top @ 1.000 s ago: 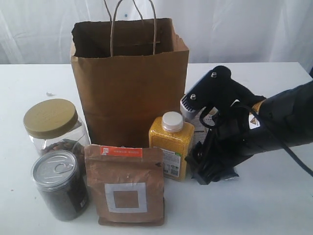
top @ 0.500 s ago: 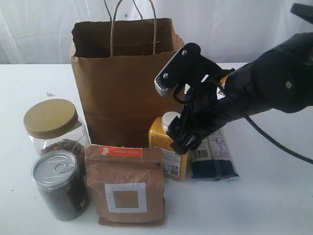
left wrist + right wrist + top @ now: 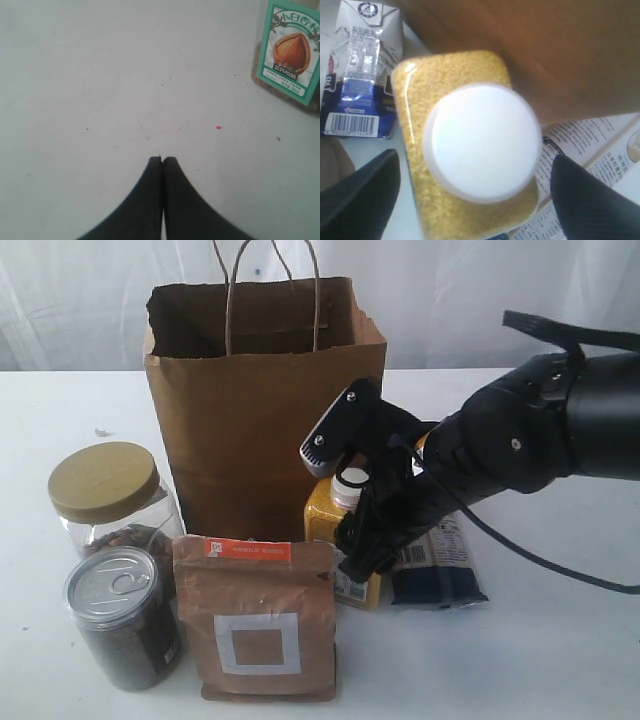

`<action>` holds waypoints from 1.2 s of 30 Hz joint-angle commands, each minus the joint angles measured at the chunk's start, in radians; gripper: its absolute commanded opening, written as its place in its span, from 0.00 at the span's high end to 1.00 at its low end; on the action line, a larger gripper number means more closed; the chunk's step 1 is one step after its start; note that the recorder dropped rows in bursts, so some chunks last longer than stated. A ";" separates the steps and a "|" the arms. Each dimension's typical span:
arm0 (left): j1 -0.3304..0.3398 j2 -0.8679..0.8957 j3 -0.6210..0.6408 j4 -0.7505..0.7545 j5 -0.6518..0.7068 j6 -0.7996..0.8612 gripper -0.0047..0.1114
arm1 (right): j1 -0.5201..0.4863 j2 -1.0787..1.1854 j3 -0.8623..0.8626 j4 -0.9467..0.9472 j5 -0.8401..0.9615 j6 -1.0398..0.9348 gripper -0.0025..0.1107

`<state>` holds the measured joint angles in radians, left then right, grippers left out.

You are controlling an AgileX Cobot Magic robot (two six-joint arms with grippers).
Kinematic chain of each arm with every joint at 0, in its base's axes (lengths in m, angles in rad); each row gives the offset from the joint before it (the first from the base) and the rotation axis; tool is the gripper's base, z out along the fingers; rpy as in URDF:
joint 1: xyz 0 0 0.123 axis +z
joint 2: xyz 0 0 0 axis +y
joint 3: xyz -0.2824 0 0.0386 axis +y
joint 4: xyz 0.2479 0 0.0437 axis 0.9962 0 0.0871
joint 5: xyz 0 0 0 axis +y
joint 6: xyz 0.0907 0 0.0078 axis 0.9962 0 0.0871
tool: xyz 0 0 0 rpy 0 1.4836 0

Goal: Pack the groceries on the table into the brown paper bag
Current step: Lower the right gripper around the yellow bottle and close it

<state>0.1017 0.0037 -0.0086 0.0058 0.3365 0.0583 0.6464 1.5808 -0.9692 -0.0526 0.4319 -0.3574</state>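
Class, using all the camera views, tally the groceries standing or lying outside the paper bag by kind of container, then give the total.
Jars: 2 (gold-lidded jar, silver-topped jar)
Pouch: 1
Bottle: 1
Packet: 1
Carton: 1
Total: 6

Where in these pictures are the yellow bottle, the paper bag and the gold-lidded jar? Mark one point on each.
yellow bottle (image 3: 480, 142), right wrist view, middle of its white cap.
paper bag (image 3: 250, 430), exterior view, front wall.
gold-lidded jar (image 3: 103, 480), exterior view, top of its lid.
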 commanded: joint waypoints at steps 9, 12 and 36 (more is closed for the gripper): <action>-0.009 -0.004 0.009 -0.006 0.005 -0.007 0.96 | 0.002 0.022 -0.008 0.023 -0.016 -0.006 0.50; -0.009 -0.004 0.009 -0.006 0.005 -0.007 0.96 | 0.002 0.022 -0.008 0.031 -0.004 -0.006 0.65; -0.009 -0.004 0.009 -0.006 0.005 -0.007 0.96 | 0.002 -0.188 -0.070 0.033 0.323 -0.115 0.98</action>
<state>0.1017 0.0037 -0.0086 0.0058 0.3365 0.0583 0.6481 1.4264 -1.0236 -0.0148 0.7799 -0.4618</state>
